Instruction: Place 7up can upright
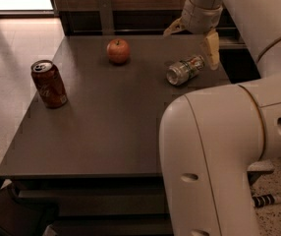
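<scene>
Dark brown rectangular surface occupies most of the view, with pale flooring to its left. Small silvery-green aluminium 7up can lies on its side near the right rear edge, silver end facing front-left. Red cola can stands upright at the left edge, well apart. Round red apple sits rear centre. Gripper hangs just behind and above the lying can, cream fingers spread wide and holding nothing; one finger is just beside the can's far end. Large white arm housing fills the right foreground.
</scene>
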### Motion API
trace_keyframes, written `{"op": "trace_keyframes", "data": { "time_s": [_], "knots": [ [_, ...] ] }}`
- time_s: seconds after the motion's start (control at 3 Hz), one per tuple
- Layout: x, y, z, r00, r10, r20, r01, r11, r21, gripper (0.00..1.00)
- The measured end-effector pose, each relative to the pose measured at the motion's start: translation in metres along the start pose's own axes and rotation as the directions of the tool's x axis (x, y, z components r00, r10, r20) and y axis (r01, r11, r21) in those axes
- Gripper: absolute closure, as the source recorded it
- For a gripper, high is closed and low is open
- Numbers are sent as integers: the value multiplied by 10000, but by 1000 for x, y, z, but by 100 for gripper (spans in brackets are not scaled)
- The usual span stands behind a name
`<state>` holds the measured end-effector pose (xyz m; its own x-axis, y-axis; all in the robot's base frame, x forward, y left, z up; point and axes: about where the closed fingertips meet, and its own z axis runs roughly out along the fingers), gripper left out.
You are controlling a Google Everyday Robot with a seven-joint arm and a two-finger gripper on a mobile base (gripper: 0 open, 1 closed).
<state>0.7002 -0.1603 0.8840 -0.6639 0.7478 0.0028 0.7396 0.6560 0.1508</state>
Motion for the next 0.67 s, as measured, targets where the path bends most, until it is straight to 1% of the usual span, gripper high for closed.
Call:
{"op": "trace_keyframes", "data": {
  "time_s": [0.33,0.67],
  "knots": [
    [6,3,0,9988,496,-31,-496,9988,14,0],
    [11,2,12,9961,784,-416,-786,9969,-45,0]
  ]
}}
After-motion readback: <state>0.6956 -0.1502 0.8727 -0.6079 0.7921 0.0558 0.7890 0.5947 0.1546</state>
